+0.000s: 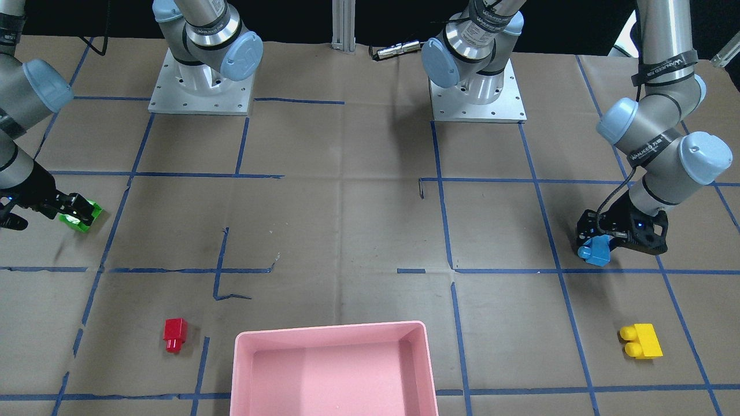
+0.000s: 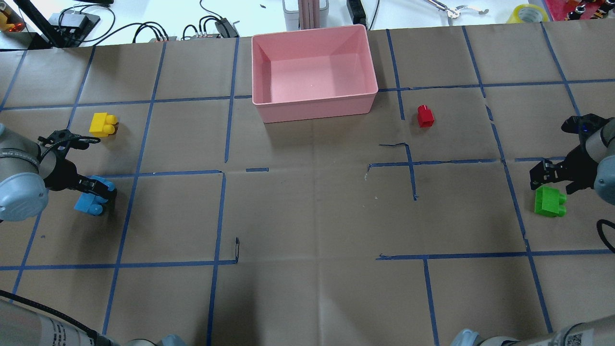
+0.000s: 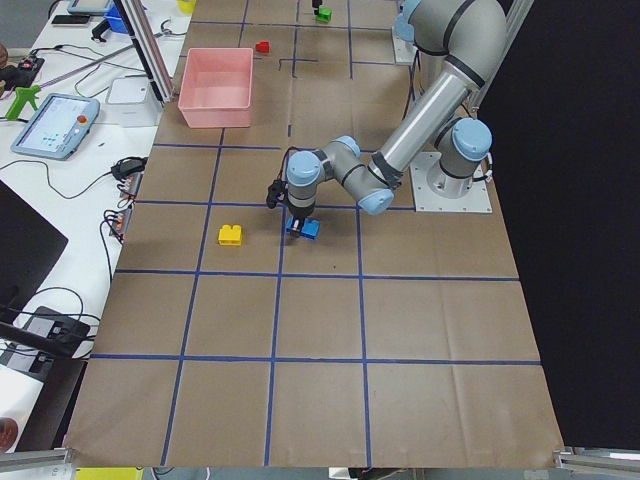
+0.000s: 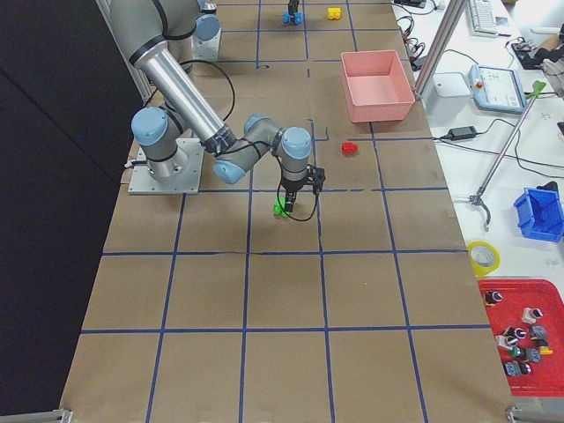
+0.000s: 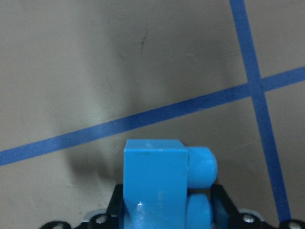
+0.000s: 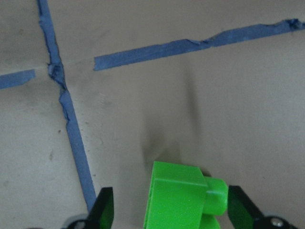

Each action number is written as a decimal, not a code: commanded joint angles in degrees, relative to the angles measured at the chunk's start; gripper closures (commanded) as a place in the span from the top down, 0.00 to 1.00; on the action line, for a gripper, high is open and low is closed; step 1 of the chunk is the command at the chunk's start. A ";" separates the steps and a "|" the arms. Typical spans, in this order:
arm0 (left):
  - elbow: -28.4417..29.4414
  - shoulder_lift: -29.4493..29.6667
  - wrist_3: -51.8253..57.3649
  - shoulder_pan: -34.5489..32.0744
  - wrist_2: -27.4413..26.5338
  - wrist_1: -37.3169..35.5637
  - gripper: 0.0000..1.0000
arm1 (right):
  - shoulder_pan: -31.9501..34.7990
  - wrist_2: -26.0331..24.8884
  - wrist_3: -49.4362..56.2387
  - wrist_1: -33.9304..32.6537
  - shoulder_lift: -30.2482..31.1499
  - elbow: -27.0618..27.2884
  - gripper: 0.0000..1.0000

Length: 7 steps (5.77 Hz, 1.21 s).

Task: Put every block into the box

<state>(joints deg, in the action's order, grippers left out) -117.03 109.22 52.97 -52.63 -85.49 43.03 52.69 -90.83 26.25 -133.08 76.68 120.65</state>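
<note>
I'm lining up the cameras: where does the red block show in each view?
Front-facing: red block, lower left, left of the pink box.
Overhead: upper right, right of the box.
Exterior left: near the top, right of the box.
Exterior right: upper middle, below the box.
Left wrist: not in it.
Right wrist: not in it.
Shared landmark: the pink box.

Silver arms [image 1: 665,34], blue joint caps [image 1: 706,157], black tools [image 1: 596,248]

My bench [image 2: 312,216] wore brown paper gridded with blue tape [image 2: 480,253], with a black backdrop [image 1: 289,17] behind me and a white desk [image 2: 250,14] strewn with cables [image 2: 149,30] opposite.
</note>
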 commanded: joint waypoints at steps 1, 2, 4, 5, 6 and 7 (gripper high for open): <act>4.15 -1.19 0.04 -2.89 0.41 0.99 0.18 | -1.70 -2.15 -0.06 0.63 -0.48 0.12 0.86; 11.49 -2.95 -0.84 -6.05 0.23 9.70 0.16 | -1.71 -2.24 -0.06 0.89 -0.66 0.38 0.86; 29.59 -1.22 -5.65 -7.48 0.41 30.89 0.13 | -1.71 -2.07 -0.23 0.90 -0.66 0.73 0.86; 34.02 0.10 -11.86 -10.71 0.41 34.45 0.13 | -1.71 -2.07 -0.23 0.98 -0.66 1.08 0.87; 36.76 1.33 -21.06 -16.05 0.41 35.10 0.13 | -1.62 -2.07 -0.32 0.90 -0.66 1.87 0.87; 39.31 2.82 -31.68 -22.89 0.41 35.37 0.13 | -1.62 -2.07 -0.24 0.81 -0.75 1.79 0.87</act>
<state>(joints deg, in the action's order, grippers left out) -80.39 110.71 30.65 -69.67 -85.08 77.71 51.04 -92.90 25.98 -132.20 75.99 122.29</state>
